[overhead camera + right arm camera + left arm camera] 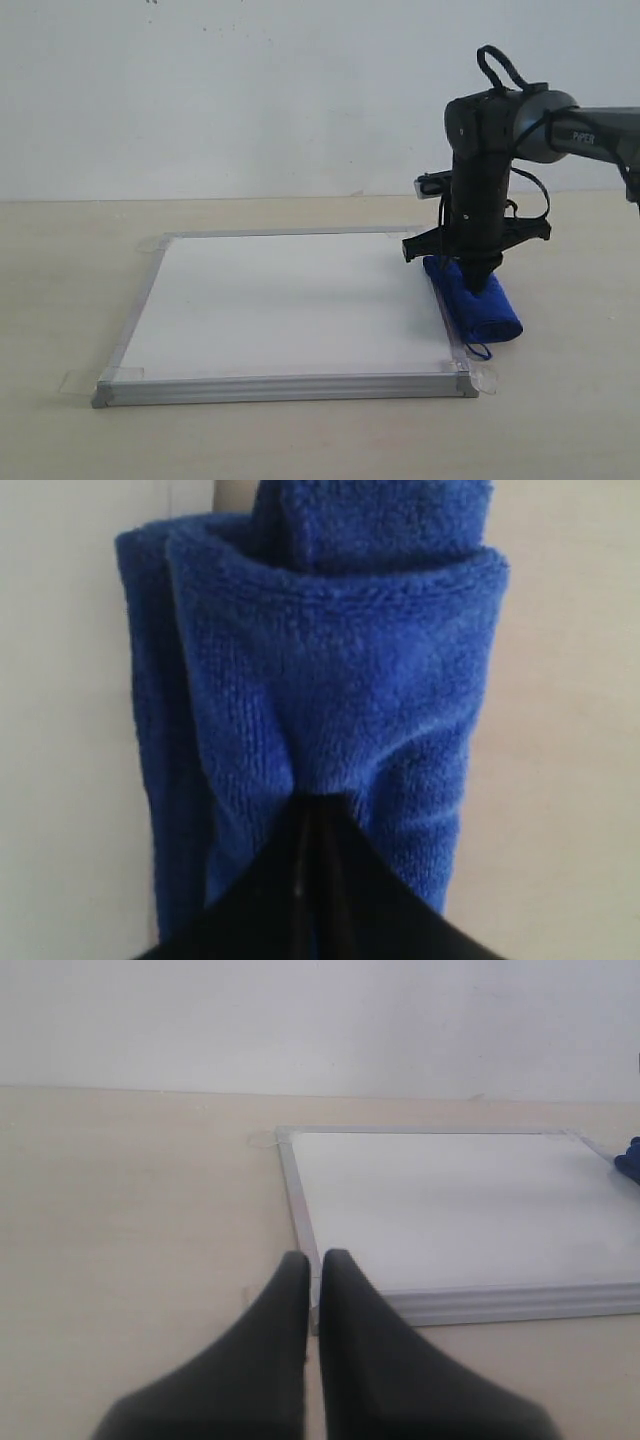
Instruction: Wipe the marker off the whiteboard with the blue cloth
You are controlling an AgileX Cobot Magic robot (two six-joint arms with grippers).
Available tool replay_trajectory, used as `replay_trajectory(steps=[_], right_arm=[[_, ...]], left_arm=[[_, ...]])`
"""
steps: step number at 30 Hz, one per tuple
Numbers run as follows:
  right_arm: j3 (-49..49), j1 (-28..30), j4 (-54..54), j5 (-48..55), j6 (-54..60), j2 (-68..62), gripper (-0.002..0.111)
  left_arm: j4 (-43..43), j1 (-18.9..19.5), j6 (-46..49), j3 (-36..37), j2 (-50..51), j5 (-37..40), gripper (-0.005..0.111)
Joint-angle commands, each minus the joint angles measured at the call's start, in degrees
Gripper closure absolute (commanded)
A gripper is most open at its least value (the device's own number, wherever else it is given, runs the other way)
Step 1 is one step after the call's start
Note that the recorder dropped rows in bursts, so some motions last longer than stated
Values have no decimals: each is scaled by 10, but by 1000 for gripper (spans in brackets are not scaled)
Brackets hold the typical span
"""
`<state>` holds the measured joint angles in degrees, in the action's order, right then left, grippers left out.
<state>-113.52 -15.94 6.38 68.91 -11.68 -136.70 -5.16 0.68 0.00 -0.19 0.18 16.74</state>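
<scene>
The whiteboard [280, 300] lies flat on the table, and its surface shows plain white with no red marker lines in any view. The blue cloth [482, 306] lies folded along the board's right edge, partly over the frame. My right gripper [478, 284] points straight down into the cloth. In the right wrist view its fingertips [318, 805] are shut against the blue cloth [340, 670]. My left gripper [315, 1260] is shut and holds nothing. It hovers well above the table at a corner of the whiteboard [450, 1200]. It is out of the exterior view.
The board rests on a pale wooden table [70, 290] with a white wall behind. Clear tape tabs [78, 381] hold the board's corners. A sliver of the blue cloth [630, 1160] shows at the board's far side in the left wrist view.
</scene>
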Motion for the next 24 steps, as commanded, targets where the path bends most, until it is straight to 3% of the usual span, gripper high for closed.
replay_trajectory(steps=[1,8,12,15,21,24], right_arm=[[0,0,9,11,27,19,108],[6,0,18,11,37,106,108],[74,0,18,11,38,166,108],[195,0,17,-18,27,245,108],[522,0,-13,-263,-10,453,108],[657,0,-13,-331,-9,564,108]], left_arm=[[0,-1,0,2,-2,-2,103],[0,-1,0,2,-2,-2,103],[0,-1,0,2,-2,-2,103],[0,-1,0,2,-2,-2,103],[0,-1,0,2,-2,-2,103],[0,-1,0,2,-2,-2,103]])
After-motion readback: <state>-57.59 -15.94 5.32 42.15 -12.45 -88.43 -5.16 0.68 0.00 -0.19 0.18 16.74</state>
